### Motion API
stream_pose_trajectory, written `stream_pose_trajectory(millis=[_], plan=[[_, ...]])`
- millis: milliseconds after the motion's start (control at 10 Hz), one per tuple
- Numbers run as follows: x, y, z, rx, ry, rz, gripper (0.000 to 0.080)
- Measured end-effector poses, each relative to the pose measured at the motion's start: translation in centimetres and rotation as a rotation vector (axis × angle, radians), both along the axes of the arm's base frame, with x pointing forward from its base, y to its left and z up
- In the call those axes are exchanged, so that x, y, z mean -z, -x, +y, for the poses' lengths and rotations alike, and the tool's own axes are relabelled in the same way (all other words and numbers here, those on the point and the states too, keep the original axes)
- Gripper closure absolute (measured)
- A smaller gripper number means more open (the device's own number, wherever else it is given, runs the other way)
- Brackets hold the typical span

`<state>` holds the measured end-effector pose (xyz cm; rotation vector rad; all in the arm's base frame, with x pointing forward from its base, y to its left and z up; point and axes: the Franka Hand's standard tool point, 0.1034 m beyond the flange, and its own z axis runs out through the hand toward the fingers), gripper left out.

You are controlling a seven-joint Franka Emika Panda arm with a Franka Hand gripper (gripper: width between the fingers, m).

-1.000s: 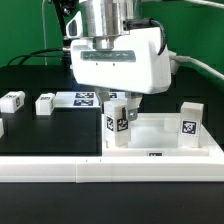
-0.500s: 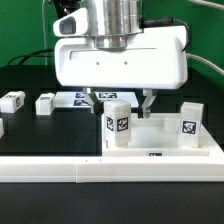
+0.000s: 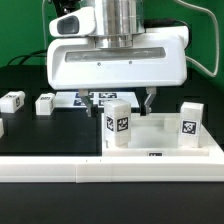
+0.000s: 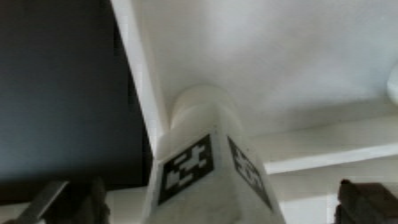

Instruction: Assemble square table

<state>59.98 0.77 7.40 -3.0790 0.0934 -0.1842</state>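
The gripper (image 3: 121, 101) is spread wide, empty, astride the mid-frame leg (image 3: 118, 124); judged light, rigid, slick: flat sides to be gripped

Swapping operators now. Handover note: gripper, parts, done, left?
Gripper: open, straddling the near leg, not gripping it.
Slab: near leg upright at its corner on the exterior view's left, right leg upright at the other near corner.
Loose legs: lying on the black tabletop, exterior view's left.
Done: two legs on the slab; how tight, cannot tell.
Left: the loose legs.
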Motion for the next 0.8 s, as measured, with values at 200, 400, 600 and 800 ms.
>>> stream_pose_trajectory(millis=[200,400,600,800], plan=[[0.11,0.03,0.16,-0.131,0.026,-0.003,0.0150],[0.21,0.05,0.19,-0.293,0.057,-0.007,0.0150],[0.12,-0.04,-0.14,-0.402,0.077,-0.010,0.0150],[0.17,0.00,-0.14,-0.398,0.077,-0.009,0.0413]])
